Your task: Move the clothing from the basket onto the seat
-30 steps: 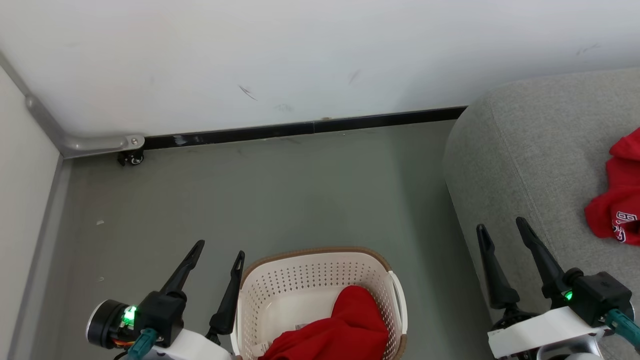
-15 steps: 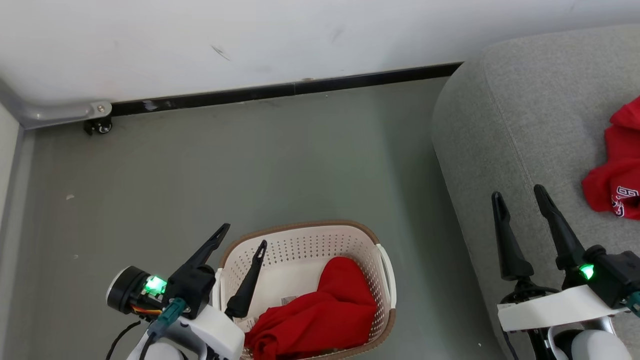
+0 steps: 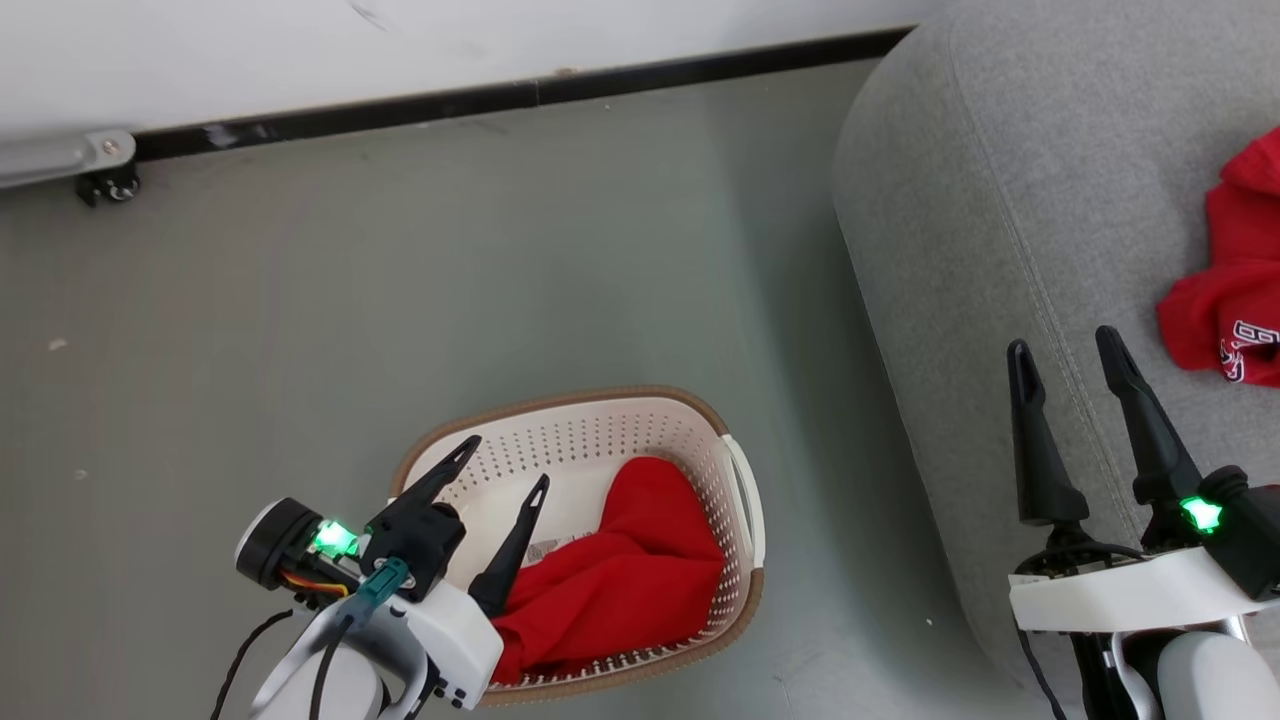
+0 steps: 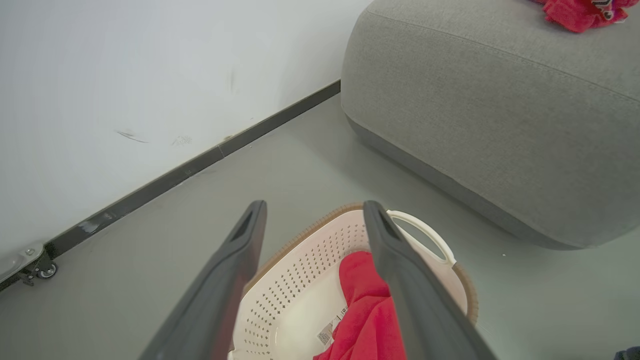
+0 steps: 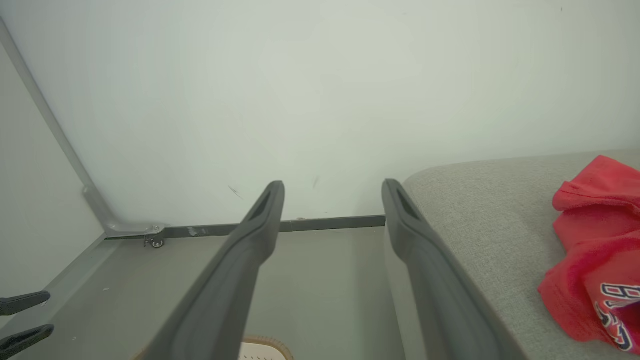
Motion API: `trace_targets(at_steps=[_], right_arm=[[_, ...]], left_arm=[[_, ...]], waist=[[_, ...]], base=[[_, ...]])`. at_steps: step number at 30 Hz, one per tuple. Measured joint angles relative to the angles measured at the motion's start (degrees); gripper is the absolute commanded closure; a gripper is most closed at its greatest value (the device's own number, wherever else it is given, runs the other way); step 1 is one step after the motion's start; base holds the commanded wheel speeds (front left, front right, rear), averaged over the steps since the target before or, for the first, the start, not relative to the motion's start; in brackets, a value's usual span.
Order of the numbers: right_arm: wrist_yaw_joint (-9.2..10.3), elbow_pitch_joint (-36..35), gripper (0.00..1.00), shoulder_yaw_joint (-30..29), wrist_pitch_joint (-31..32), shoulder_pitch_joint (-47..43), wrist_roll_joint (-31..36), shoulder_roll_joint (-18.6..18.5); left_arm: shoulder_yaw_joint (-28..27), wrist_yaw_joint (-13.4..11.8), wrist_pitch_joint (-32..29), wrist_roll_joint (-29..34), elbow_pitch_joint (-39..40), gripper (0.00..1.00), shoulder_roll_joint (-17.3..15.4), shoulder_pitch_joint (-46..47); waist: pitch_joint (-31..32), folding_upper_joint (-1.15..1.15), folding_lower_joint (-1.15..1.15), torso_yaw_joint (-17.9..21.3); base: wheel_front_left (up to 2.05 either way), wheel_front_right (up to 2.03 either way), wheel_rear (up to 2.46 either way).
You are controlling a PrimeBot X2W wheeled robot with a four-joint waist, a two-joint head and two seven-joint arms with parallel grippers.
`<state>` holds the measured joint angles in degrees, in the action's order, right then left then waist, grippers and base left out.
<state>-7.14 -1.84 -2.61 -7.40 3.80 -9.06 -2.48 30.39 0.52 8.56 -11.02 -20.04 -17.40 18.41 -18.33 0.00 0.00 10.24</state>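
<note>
The cream basket with a brown rim stands on the floor, a plain red garment heaped in its right half. My left gripper hovers open over the basket's left part, nothing between its fingers. In the left wrist view the left gripper frames the basket and the red garment. The grey seat is at the right, with a red printed jersey lying on it. My right gripper is open and empty over the seat's front edge, left of the jersey.
A white wall with a black baseboard runs along the back. A grey metal bracket with a small caster sits at the wall's left end. Bare grey floor lies between the wall, basket and seat.
The head view has tilted down and the whole picture has shifted. Relative to the basket, my left gripper has come from beside its left wall to over its inside. Both grippers stay open.
</note>
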Motion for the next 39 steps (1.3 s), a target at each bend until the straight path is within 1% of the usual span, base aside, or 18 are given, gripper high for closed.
trace_targets(at_steps=[8,20,30,36,39], right_arm=[[0.00,-0.75,0.00,-0.49,-1.02,2.54,-0.05,0.01],[0.00,-1.43,0.00,-0.23,-2.75,4.93,-1.13,0.01],[0.00,-2.33,0.00,0.96,-3.37,9.38,-1.29,0.01],[0.00,-3.23,0.00,0.97,-3.96,12.16,-1.26,0.01],[0.00,-3.33,0.00,0.93,-4.23,13.41,-1.27,0.01]], left_arm=[[1.09,1.01,-0.32,1.56,-3.69,0.00,-0.14,2.58],[2.18,1.04,-0.99,3.82,-9.24,0.00,-0.65,4.57],[3.76,1.10,-1.01,6.12,-12.73,0.00,-1.10,7.42],[4.85,2.01,-1.66,7.77,-14.89,0.00,-2.07,9.26],[5.41,2.01,-2.07,8.31,-15.89,0.00,-1.99,9.92]], waist=[[-3.61,0.00,0.00,1.66],[-8.85,0.00,0.00,3.86],[-13.09,0.00,0.00,5.41],[-15.62,0.00,0.00,6.25],[-16.85,0.00,0.00,6.65]], base=[[0.00,0.00,0.00],[0.00,0.00,0.00],[0.00,0.00,0.00],[0.00,0.00,0.00],[0.00,0.00,0.00]])
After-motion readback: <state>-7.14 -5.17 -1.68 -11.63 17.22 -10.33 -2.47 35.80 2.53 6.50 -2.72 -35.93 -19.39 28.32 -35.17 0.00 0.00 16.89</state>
